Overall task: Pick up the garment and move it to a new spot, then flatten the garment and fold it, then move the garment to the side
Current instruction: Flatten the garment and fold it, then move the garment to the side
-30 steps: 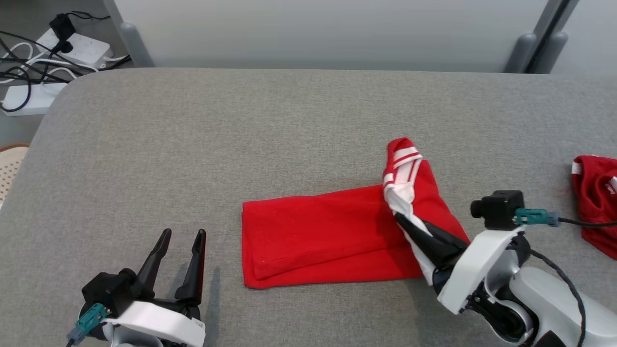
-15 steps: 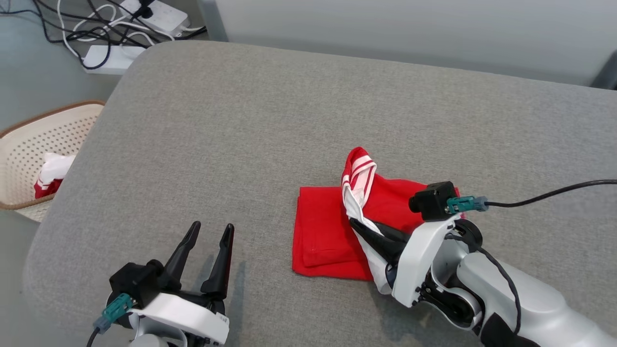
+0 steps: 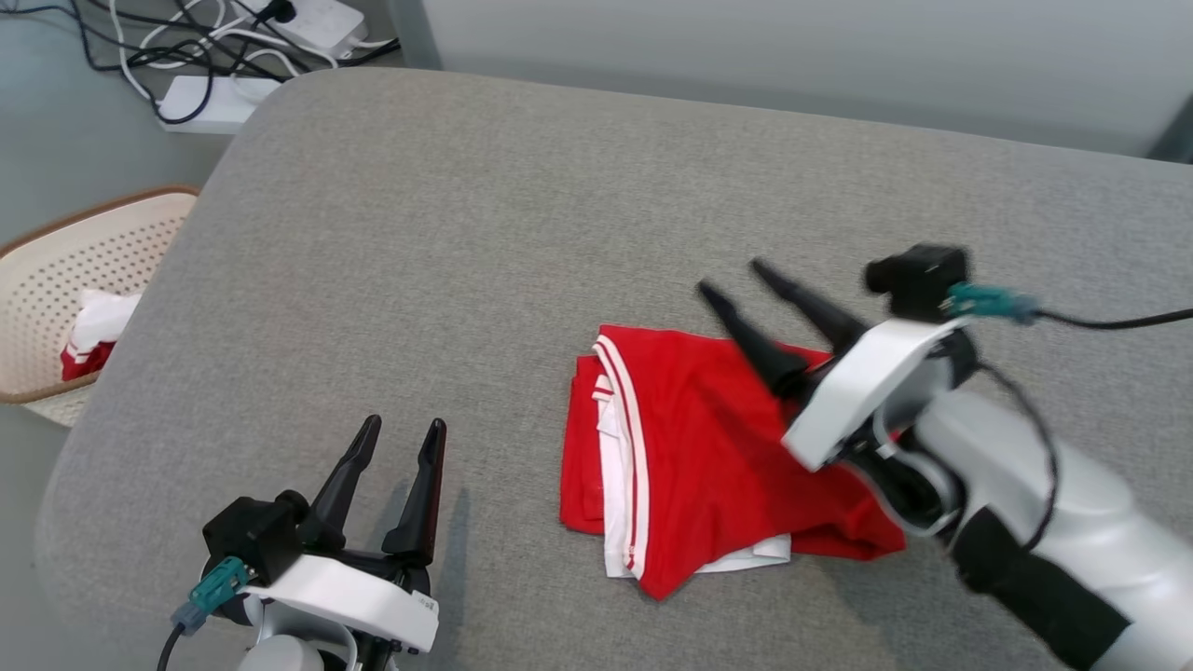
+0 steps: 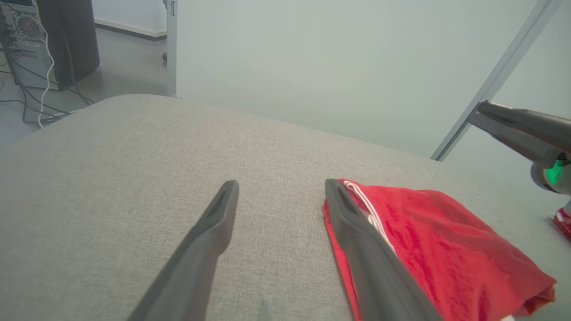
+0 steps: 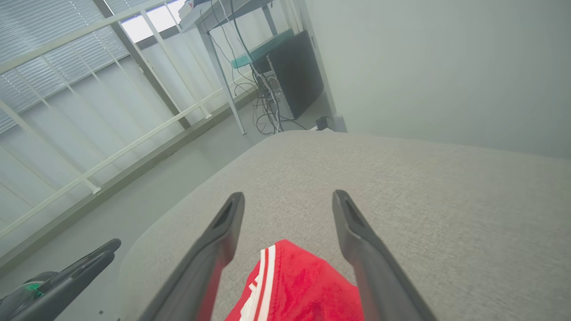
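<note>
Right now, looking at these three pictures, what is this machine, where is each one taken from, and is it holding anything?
It is a two-armed robot. One picture comes from a camera on its head; the other two look along each wrist's fingers. Its left gripper and right gripper, each two long dark fingers, are open and empty. On the grey fabric-covered table lies a folded red garment with white stripes, below the right gripper. A cream perforated basket stands beside the table.

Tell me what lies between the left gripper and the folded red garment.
Nothing visible does. Bare grey table separates the open left gripper from the garment and its striped edge. The right gripper, open, hangs above the garment's opposite side, outside that path.
</note>
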You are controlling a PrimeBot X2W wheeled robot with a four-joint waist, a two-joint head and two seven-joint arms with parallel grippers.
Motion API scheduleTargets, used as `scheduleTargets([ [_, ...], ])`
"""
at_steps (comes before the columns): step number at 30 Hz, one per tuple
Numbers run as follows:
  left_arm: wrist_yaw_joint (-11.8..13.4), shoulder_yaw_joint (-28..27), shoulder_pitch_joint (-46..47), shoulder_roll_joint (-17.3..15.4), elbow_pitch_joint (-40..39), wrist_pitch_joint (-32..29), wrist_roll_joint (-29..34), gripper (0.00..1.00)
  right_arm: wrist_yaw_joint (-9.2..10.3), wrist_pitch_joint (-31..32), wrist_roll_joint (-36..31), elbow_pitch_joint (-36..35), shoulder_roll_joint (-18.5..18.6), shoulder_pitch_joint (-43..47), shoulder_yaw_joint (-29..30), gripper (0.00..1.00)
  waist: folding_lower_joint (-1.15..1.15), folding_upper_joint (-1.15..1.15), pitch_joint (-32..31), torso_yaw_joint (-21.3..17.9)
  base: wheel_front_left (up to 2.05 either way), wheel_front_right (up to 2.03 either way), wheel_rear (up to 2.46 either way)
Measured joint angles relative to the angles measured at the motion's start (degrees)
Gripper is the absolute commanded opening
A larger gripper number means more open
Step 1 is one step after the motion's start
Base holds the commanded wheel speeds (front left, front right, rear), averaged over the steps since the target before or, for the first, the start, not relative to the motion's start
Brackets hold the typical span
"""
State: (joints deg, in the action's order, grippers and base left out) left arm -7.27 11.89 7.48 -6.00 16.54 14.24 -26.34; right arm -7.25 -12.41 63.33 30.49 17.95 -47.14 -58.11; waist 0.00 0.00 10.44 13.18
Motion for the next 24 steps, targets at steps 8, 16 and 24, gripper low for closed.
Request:
scheduleTargets([
  [8,0.0,-0.3,0.0,-0.2,-0.2,0.0,0.1,1.0,0.0,-1.7,1.5,2.1,6.3,2.3,6.6,1.0,0.0,0.0,-0.6,-2.6,0.0,0.0,0.0],
  [16,0.0,0.0,0.0,-0.4,-0.3,0.0,0.1,1.0,0.0,-1.7,4.5,5.2,6.3,13.0,6.7,1.0,0.0,0.0,-0.6,-3.4,0.0,0.0,0.0],
  [24,0.0,0.5,0.0,-0.6,-0.3,0.0,0.1,1.0,0.0,-1.7,6.3,7.7,3.6,15.0,4.6,1.0,0.0,0.0,-0.3,-1.9,0.0,0.0,0.0],
])
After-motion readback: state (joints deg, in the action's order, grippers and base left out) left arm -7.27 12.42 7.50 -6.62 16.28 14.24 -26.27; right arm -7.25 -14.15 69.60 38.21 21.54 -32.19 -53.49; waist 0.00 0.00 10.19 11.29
